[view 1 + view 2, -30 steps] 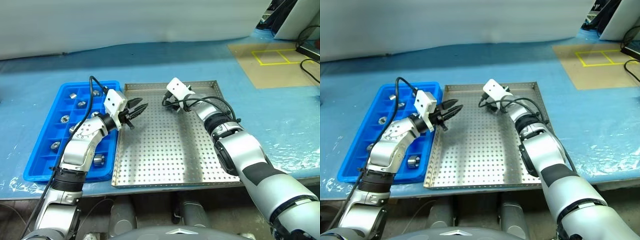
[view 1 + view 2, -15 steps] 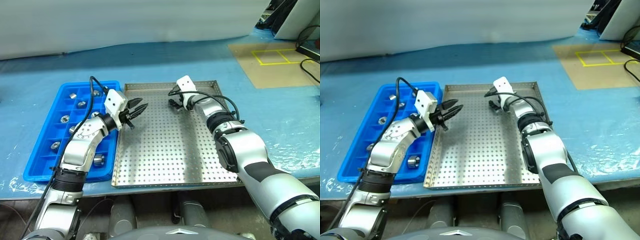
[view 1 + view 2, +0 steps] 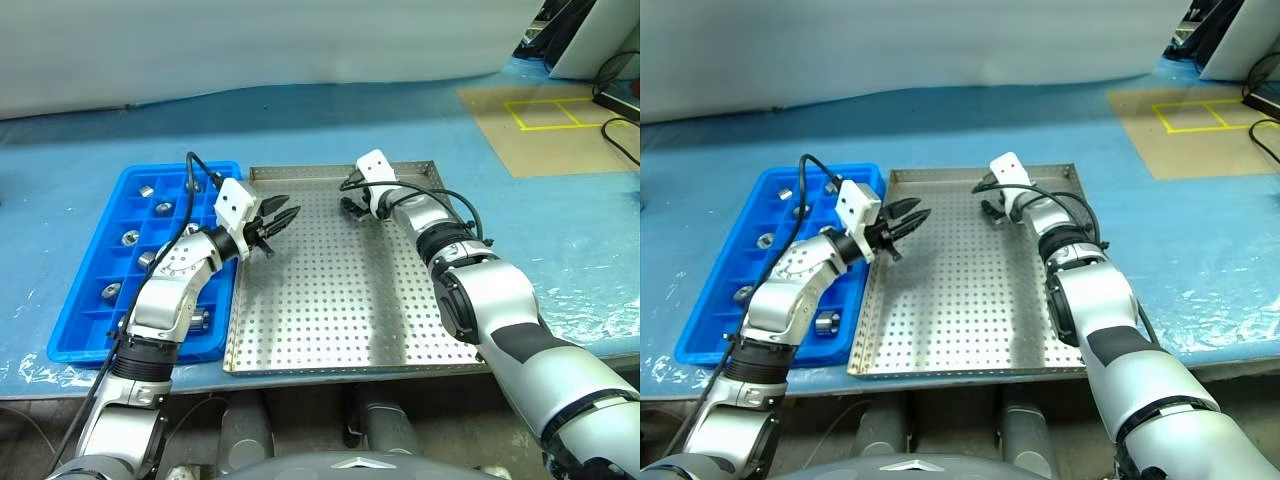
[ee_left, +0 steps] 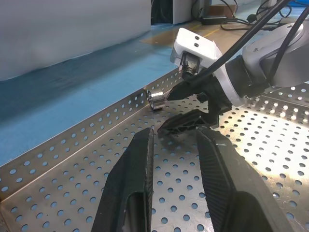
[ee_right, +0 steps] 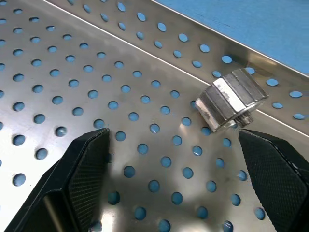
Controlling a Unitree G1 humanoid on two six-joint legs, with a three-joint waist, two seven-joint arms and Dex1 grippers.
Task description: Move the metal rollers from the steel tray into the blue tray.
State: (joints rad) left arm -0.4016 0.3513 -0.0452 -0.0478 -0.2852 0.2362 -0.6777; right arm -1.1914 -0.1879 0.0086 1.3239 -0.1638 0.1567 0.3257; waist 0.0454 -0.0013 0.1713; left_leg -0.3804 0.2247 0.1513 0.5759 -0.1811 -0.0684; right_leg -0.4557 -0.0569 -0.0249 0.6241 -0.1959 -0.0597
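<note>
The steel tray (image 3: 330,320) lies mid-table with the blue tray (image 3: 100,340) on its left. Several metal rollers (image 3: 130,237) sit in the blue tray's compartments. One roller (image 5: 231,104) lies on the steel tray's floor by the far rim, also in the left wrist view (image 4: 155,99). My right gripper (image 3: 350,205) hovers low just in front of it, open wide, the roller ahead of its fingers and untouched. My left gripper (image 3: 285,215) hangs over the steel tray's left side, pointing toward the right gripper, its fingers (image 4: 140,159) drawn close with nothing between them.
Blue plastic sheeting (image 3: 560,230) covers the table around both trays. A brown mat with yellow tape squares (image 3: 545,112) lies at the back right, with dark cables (image 3: 620,130) beside it. The steel tray's perforated floor is bare in the middle and front.
My right gripper has shifted a little to the right along the tray's far rim and rolled at the wrist. The left gripper has stayed where it was.
</note>
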